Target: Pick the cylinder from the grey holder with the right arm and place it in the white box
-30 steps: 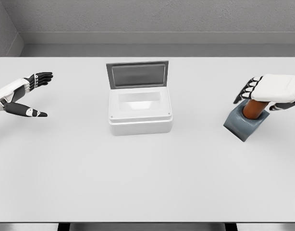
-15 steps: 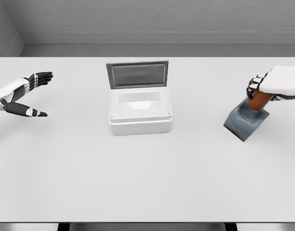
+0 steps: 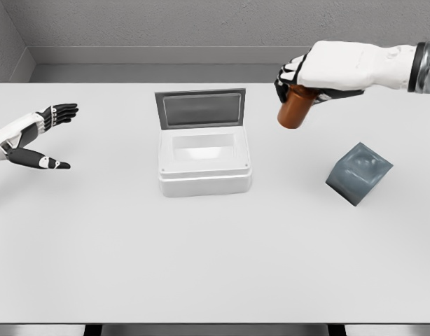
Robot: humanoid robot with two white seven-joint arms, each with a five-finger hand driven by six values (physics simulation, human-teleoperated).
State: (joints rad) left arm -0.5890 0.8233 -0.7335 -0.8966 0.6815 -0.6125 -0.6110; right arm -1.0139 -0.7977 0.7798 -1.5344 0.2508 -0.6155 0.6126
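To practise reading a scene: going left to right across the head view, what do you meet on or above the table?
left hand → white box → cylinder in the right hand → grey holder

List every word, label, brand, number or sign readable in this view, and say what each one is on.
None: no readable text in this view.
White box and its raised grey lid: plain, no lettering.
Brown cylinder in the right hand: no label on the side shown.
Grey holder: unmarked.
Left hand and table: no markings.
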